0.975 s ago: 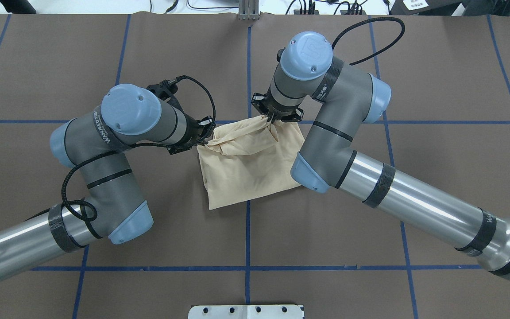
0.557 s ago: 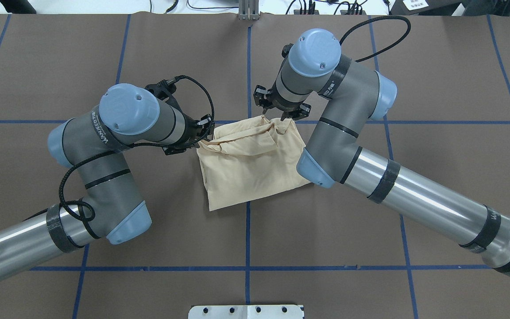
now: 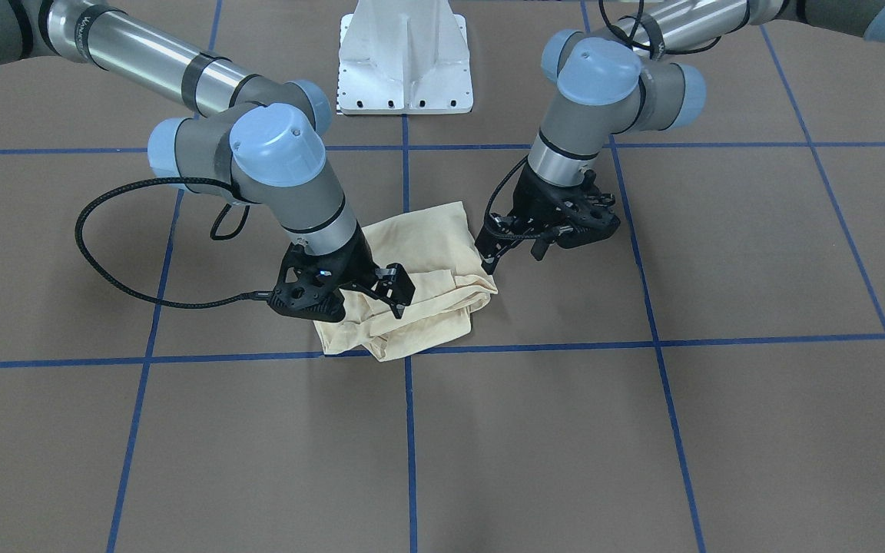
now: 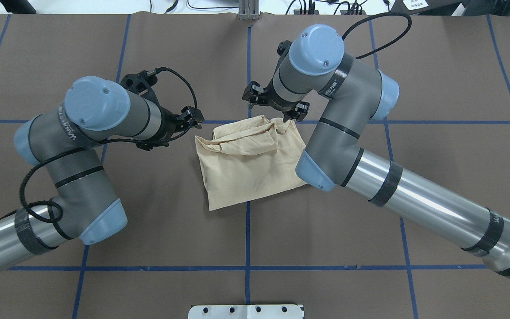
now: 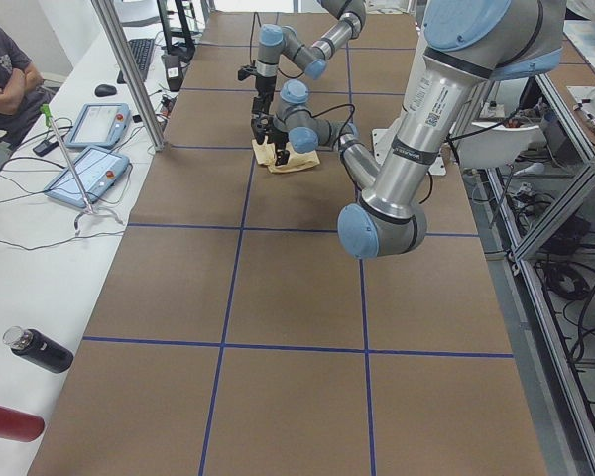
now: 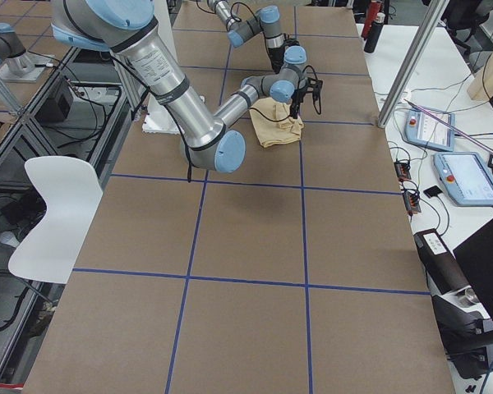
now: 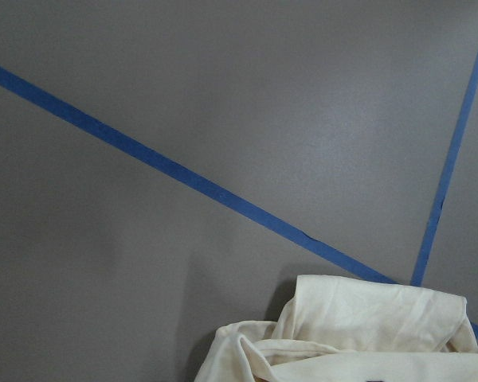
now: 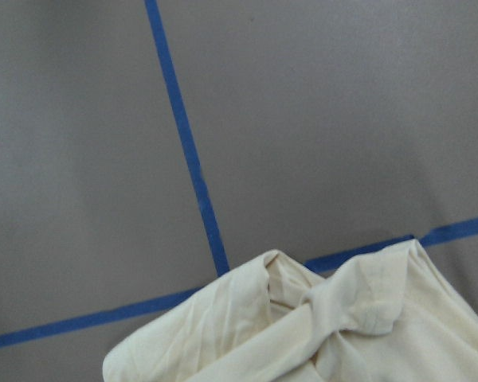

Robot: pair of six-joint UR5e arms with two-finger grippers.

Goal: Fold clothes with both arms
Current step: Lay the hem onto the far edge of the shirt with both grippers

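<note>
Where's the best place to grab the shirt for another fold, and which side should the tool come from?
Likely the bunched roll along the far edge of the shirt, taken from above and pinched across its width. It stands raised off the table, while the rest lies flat with little to pinch.

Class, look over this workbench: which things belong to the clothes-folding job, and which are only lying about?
Part of the job:
- cream shirt, lying part-folded on the table
- left gripper, open, beside the shirt
- right gripper, open, over the shirt

Lying about:
- black bottle
- red bottle
- white chair
- control pendants
</note>
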